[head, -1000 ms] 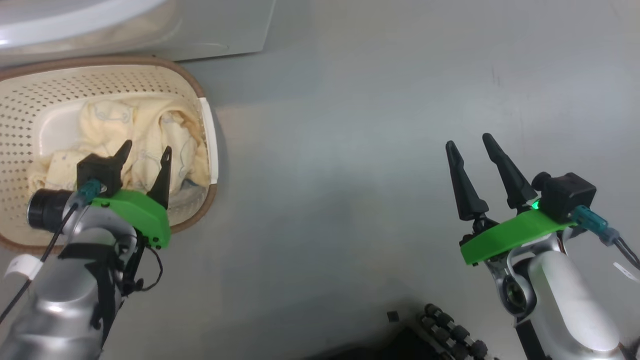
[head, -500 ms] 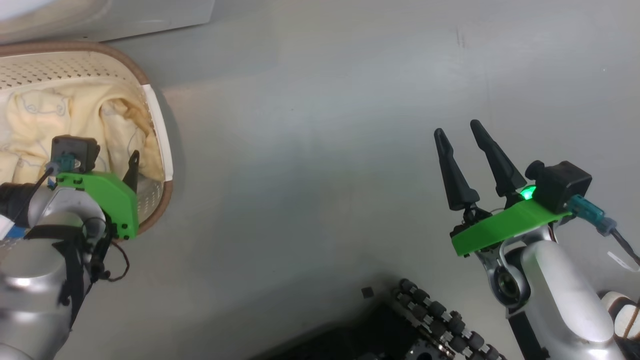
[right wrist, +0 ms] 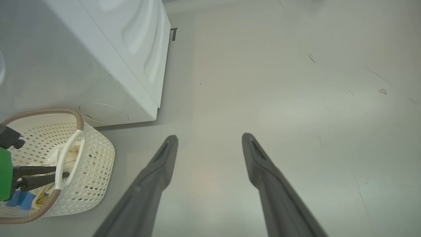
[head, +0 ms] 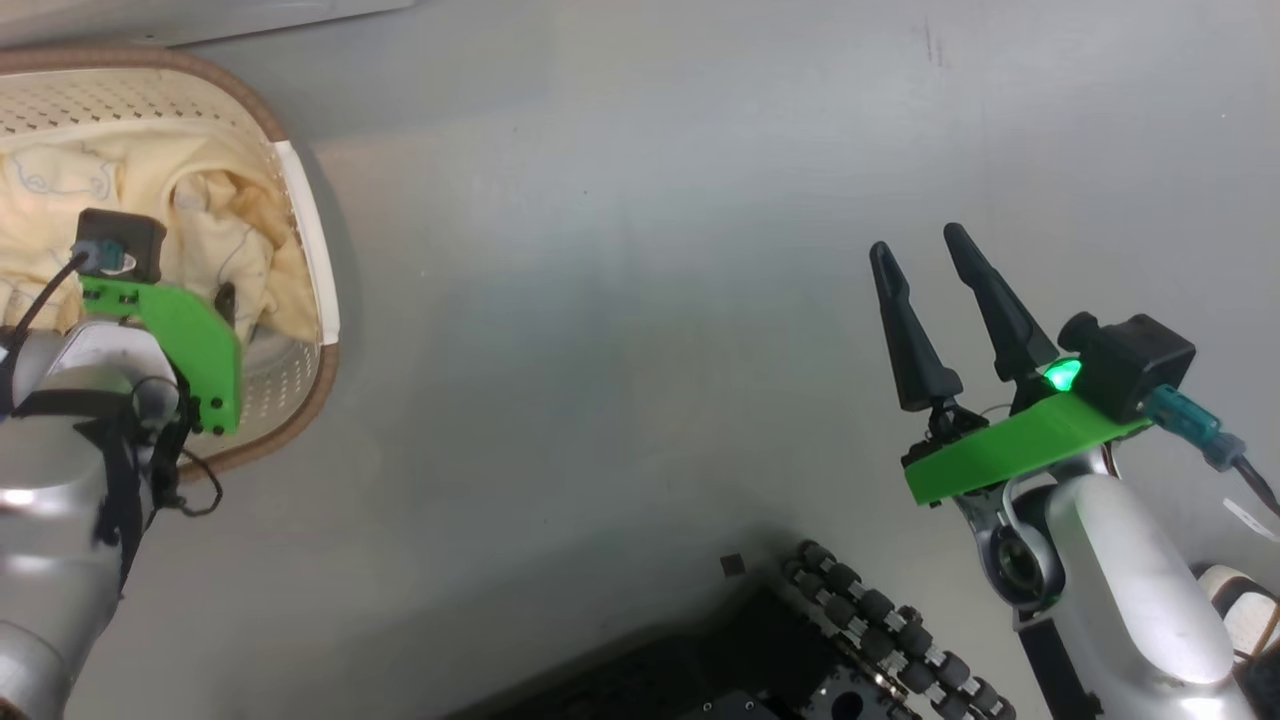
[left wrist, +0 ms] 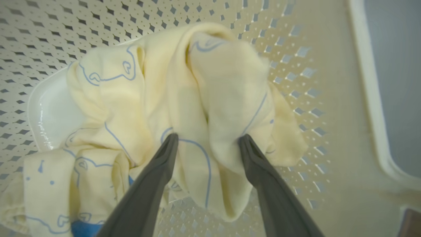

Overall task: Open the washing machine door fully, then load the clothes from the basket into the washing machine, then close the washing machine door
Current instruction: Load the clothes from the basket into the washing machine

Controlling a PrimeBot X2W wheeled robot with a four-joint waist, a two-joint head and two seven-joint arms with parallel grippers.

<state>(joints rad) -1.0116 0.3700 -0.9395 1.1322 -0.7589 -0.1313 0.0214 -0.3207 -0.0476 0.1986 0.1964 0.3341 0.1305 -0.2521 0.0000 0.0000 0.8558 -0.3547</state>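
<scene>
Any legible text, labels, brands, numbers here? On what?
No readable text.
clothes: blue outline drawings only, no letters.
small dark mark at the washing machine edge: too small to read.
white tag at the head view's lower right: too small to read.

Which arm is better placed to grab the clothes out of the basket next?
Left. The left gripper is open inside the basket, fingers straddling a fold of the clothes. The right gripper hangs open over bare floor.

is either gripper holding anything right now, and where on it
Nothing yet. The left gripper is open astride a fold of the clothes in the basket; the right gripper is open above the floor.
</scene>
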